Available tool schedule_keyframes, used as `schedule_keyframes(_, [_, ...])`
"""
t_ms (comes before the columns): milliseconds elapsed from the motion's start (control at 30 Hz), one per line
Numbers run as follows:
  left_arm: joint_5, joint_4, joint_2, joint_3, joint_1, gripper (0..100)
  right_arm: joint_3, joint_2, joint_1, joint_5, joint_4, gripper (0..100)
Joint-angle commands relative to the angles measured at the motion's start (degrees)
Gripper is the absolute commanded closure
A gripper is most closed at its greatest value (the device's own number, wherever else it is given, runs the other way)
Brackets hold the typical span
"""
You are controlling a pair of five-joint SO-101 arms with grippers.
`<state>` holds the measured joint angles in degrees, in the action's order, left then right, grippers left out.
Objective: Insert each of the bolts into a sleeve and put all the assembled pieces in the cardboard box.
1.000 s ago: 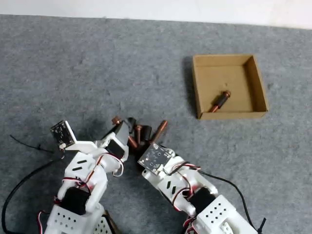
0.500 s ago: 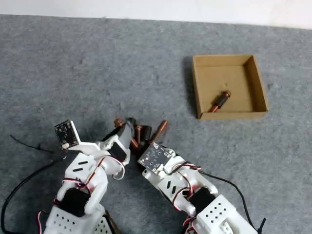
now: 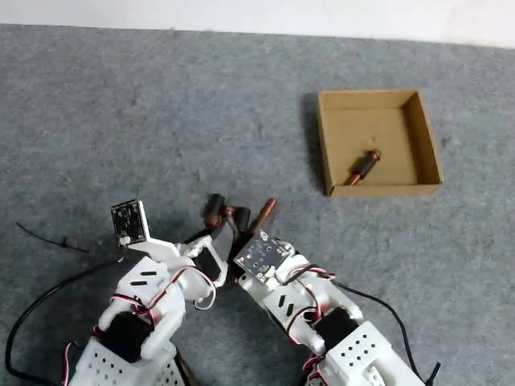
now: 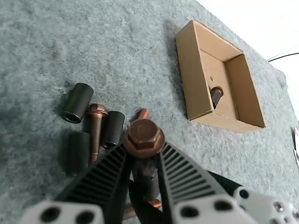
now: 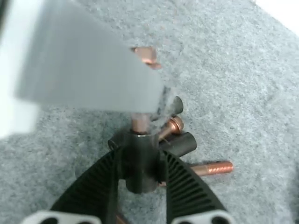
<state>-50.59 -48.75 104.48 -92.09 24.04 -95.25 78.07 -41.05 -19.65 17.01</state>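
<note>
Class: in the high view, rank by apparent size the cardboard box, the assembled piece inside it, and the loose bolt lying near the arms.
1. cardboard box
2. assembled piece
3. loose bolt: thinner, but close in length and partly hidden, so ranks 2 and 3 are unsure.

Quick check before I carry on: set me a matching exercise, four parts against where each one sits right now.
Things
1. bolt whose tip meets a sleeve
2. that sleeve
3. assembled piece
4. loose threaded bolt

Places
A. inside the cardboard box
B. clamped in the right end effector
C. lying on the grey mat
D. clamped in the left end effector

Pairs: 1-D, 2-B, 3-A, 4-C.
</note>
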Motion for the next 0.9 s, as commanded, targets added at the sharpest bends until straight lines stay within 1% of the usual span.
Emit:
schedule_keyframes(0, [0.6, -0.7, 0.3, 1.4, 0.5, 99, 0.6, 1.1, 1.9, -0.2, -1.5, 99.5])
schedule_keyframes(300, [0.6, -0.7, 0.3, 1.5, 0.5, 98, 0.5, 1.1, 1.9, -0.2, -1.5, 99.5])
schedule_keyframes(367, [0.6, -0.7, 0.3, 1.4, 0.5, 91, 0.5, 1.1, 1.9, -0.2, -1.5, 99.5])
schedule_keyframes(500, [0.6, -1.8, 0.3, 1.1, 0.5, 68, 0.4, 1.1, 1.9, -0.2, -1.5, 99.5])
schedule_keyframes(567, [0.5, -3.1, 0.3, 1.6, 0.6, 62, 0.4, 1.1, 1.9, -0.3, -1.5, 99.5])
schedule_keyframes(800, [-0.1, -3.3, 0.3, 2.8, -0.5, 65, 0.3, 1.1, 2.0, -0.4, -1.5, 99.5])
schedule_keyframes(867, [-2.8, -3.3, 0.3, 3.8, -3.2, 65, 0.3, 1.1, 2.1, -0.4, -1.5, 99.5])
